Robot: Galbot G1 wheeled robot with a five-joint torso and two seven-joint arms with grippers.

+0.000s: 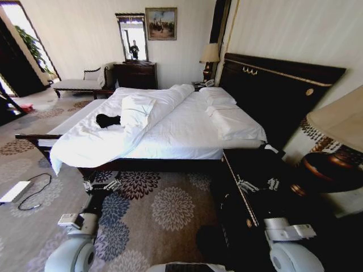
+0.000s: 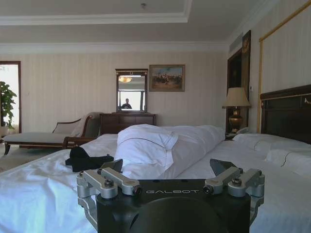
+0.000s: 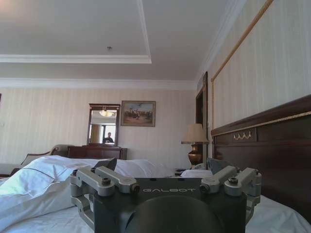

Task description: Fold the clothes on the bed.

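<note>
Black against the white sheets, the T-shirt (image 1: 108, 119) is lying crumpled on the left half of the bed (image 1: 187, 133), towards the far side, just beside the rolled duvet (image 1: 148, 107) that is running across the mattress. In the left wrist view the T-shirt (image 2: 86, 158) is sitting bunched on the sheet, touching the duvet (image 2: 165, 145).

The left gripper (image 1: 102, 185) is pointing level above bed height over the patterned carpet (image 1: 164, 207), just short of the bed's near edge and well apart from the T-shirt; its fingers are standing wide and are holding nothing, as the left wrist view shows (image 2: 167, 170).

The pillows (image 1: 227, 113) are lying at the right, against the dark headboard (image 1: 278, 90).

The right gripper (image 1: 258, 185) is hovering over the dark nightstand (image 1: 255, 170) beside the bed's right corner, its fingers also spread wide and empty (image 3: 163, 167). A lamp (image 1: 340, 141) is standing at the far right.
</note>
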